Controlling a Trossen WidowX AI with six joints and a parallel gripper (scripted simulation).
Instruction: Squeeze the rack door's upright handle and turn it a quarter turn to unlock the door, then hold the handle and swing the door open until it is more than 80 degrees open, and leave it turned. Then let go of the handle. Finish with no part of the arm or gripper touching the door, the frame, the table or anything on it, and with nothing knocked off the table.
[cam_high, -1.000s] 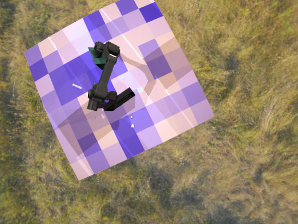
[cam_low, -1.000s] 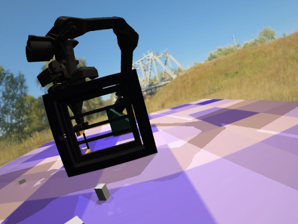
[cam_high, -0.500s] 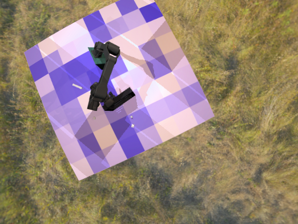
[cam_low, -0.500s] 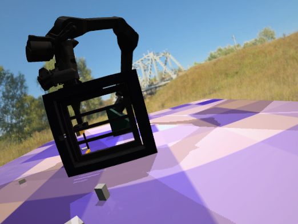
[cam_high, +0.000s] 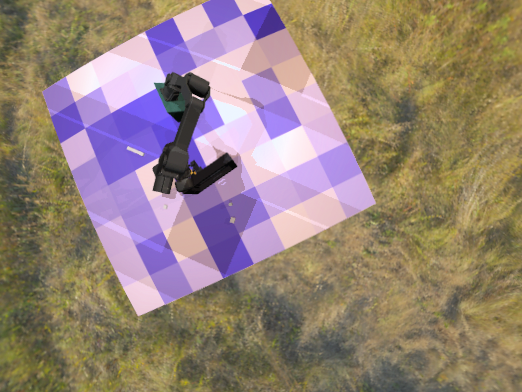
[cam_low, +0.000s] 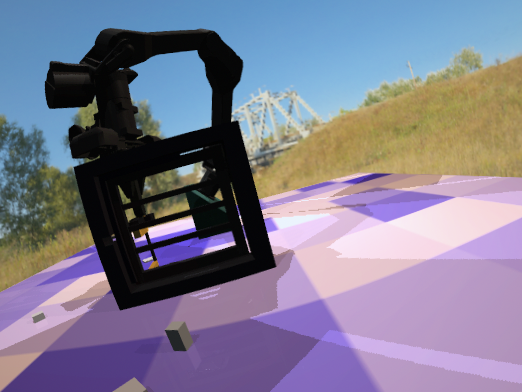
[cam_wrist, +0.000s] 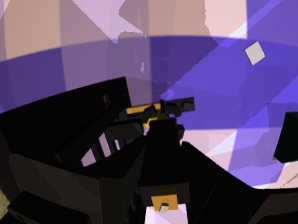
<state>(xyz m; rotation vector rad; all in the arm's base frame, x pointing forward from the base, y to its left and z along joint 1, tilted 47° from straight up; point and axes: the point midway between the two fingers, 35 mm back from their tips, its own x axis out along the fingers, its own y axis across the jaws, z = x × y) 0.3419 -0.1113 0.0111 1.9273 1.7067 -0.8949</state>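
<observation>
The rack's black frame (cam_high: 214, 170) (cam_low: 195, 286) (cam_wrist: 55, 102) stands upright on the table. Its dark barred door (cam_wrist: 70, 152) shows at the left in the wrist view and looks close to the frame; its exact angle is hard to tell. The upright handle (cam_low: 141, 233) (cam_wrist: 164, 200) has orange parts and stands on the far side of the rack in the exterior view. My gripper (cam_low: 136, 197) (cam_wrist: 164, 144) points down from above and is shut on the handle. The wrist view has the rack off to its left side. The arm hides the fingers in the top view.
A dark green block (cam_high: 172, 104) (cam_low: 210, 222) (cam_wrist: 288, 140) stands by the arm's base. A white bar (cam_high: 135, 151) lies on the table. Small grey blocks (cam_high: 232, 220) (cam_low: 179, 336) lie near the rack, another small block (cam_high: 165, 206) (cam_low: 38, 317) beside the arm's wrist.
</observation>
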